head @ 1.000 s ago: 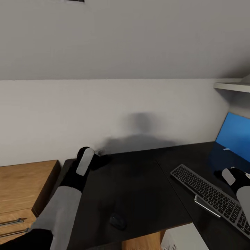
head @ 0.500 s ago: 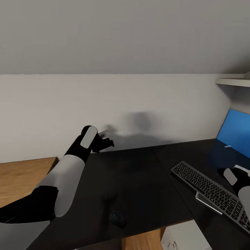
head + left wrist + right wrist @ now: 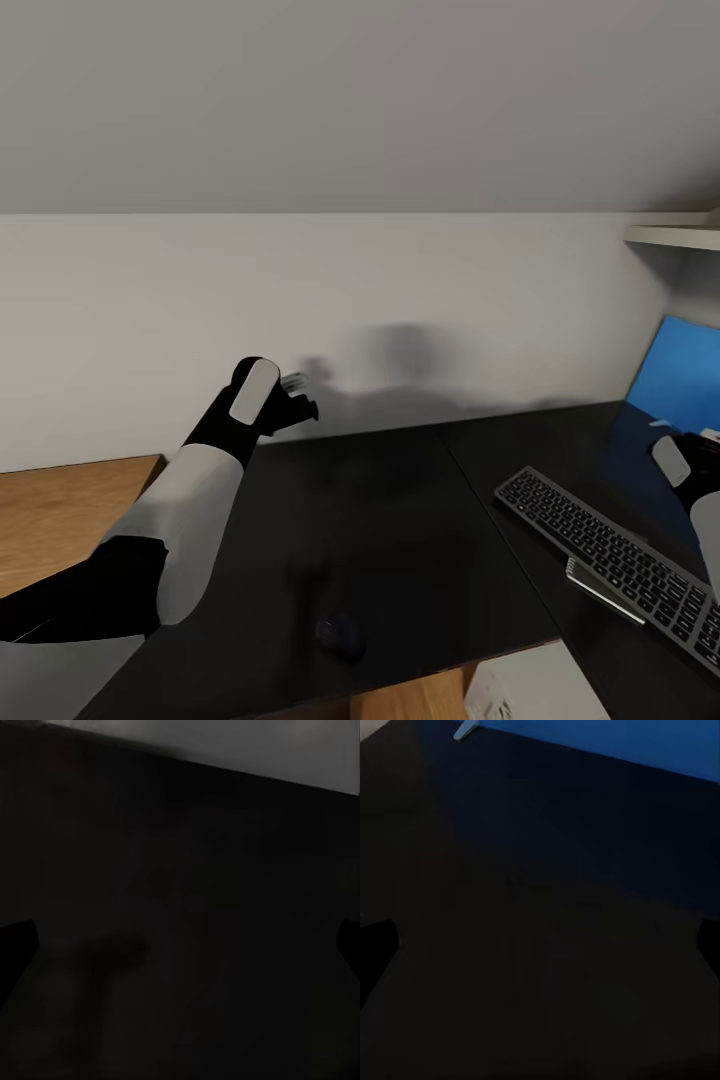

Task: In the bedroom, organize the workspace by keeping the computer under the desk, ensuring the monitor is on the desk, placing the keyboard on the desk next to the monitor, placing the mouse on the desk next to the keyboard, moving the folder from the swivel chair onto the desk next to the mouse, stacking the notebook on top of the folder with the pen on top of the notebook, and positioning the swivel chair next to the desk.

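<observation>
Nearest us, at the bottom centre of the head view, the mouse [image 3: 340, 633] lies on the desk [image 3: 400, 520] close to its front edge, well apart from the keyboard [image 3: 610, 560], which runs diagonally at the lower right. A slim silvery bar [image 3: 603, 590] rests against the keyboard's near edge; we cannot tell what it is.

We judge the step in hand to be bringing the mouse beside the keyboard. To do it well, we would lower the left arm from above the mouse, straddle its short sides, close gently since the shell is smooth and rounded, then carry it low across the glossy top and set it just beside the keyboard's near end without nudging the bar.

Further back, left of centre, our left gripper [image 3: 298, 402] hangs in the air above the desk's rear edge; its jaws look parted, with the finger edges at the sides of the left wrist view. At the right edge, the right gripper [image 3: 706, 440] hovers over the desk; from the right wrist view its fingers also seem apart, holding nothing.

Farthest, at the right, a blue monitor screen [image 3: 685, 380] stands at the back of the desk.
</observation>
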Robot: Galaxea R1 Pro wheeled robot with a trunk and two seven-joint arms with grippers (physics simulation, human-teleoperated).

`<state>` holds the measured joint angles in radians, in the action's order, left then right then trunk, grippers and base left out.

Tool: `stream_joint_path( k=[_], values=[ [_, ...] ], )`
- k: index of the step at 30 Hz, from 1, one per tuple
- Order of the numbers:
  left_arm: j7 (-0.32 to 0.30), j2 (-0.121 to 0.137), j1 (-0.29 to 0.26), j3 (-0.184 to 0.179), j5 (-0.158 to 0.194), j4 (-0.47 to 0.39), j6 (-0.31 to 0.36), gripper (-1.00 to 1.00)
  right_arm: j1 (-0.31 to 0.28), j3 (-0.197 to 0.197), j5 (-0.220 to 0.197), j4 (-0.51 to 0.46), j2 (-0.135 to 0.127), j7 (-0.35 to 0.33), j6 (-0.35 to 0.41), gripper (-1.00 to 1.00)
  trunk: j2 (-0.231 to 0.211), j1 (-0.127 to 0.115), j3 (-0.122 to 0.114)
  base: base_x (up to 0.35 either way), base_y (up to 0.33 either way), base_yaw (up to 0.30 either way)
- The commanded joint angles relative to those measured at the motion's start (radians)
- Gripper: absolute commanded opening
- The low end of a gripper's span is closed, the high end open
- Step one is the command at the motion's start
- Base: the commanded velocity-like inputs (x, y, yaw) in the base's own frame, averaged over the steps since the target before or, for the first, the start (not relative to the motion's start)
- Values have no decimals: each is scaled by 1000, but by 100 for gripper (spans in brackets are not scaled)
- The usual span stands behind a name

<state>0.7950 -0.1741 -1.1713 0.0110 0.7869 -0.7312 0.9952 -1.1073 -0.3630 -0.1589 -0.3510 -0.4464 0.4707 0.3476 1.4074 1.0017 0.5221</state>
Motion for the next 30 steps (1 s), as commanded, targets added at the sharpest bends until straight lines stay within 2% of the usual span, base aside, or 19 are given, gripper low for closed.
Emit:
stream_joint_path(
  k=[1,5,11,19,30],
  values=[
    [13,0,-1,1,9,-2,1,100,1,1,-10,10,2,5,3,100,1,0,1,117,0,0],
    [20,0,-1,0,10,-2,1,100,3,0,-14,96,11,-4,-4,100,1,0,1,54,0,0],
    [23,0,-1,0,9,-1,0,100,4,-1,-17,203,18,-51,-87,100,1,0,1,6,0,0],
    [24,0,-1,0,9,2,-1,100,4,-1,-28,246,18,-55,-95,100,1,0,1,9,-16,0],
    [23,0,-1,0,9,3,-1,100,4,-1,-27,248,18,-56,-96,100,1,0,1,39,-76,0]
  ],
)
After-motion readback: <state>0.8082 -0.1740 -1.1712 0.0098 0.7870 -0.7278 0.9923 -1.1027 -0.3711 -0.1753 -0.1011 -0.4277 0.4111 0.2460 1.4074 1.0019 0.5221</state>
